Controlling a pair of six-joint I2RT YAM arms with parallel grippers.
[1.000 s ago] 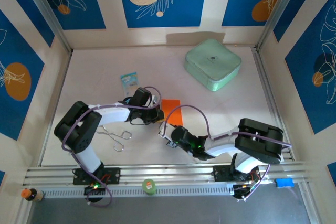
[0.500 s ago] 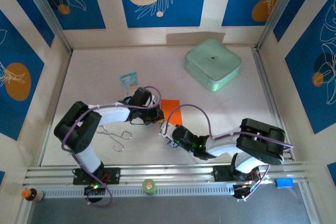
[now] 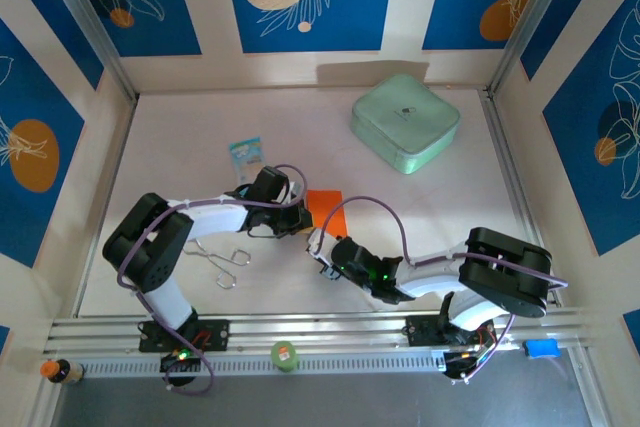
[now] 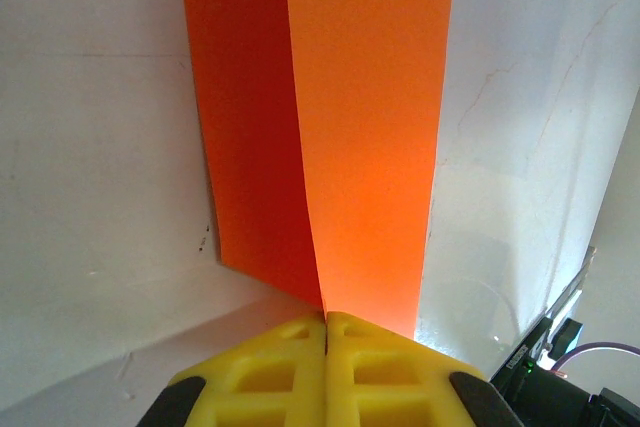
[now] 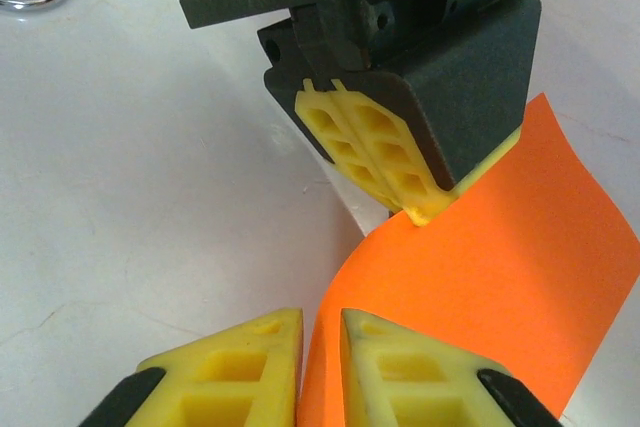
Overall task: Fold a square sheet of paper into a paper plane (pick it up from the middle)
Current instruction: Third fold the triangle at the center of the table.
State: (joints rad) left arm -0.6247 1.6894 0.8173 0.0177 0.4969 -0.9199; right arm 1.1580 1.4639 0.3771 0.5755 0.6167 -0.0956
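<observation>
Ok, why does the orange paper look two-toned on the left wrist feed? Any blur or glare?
Left wrist: sharp; the orange paper sheet is creased, its left half in shade, its right half lit; soft glare on the table at lower right. Right wrist: the sheet looks evenly bright, nothing badly blurred.

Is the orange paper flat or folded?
Partly folded: the paper bends along a centre crease, one half shaded, the left gripper pinching that crease.

Pinched at its crease in the left claw [image 4: 326, 321]: square sheet of paper [image 4: 340, 117].
Stretching away across the white bench [image 4: 100, 147], left half darker.
</observation>
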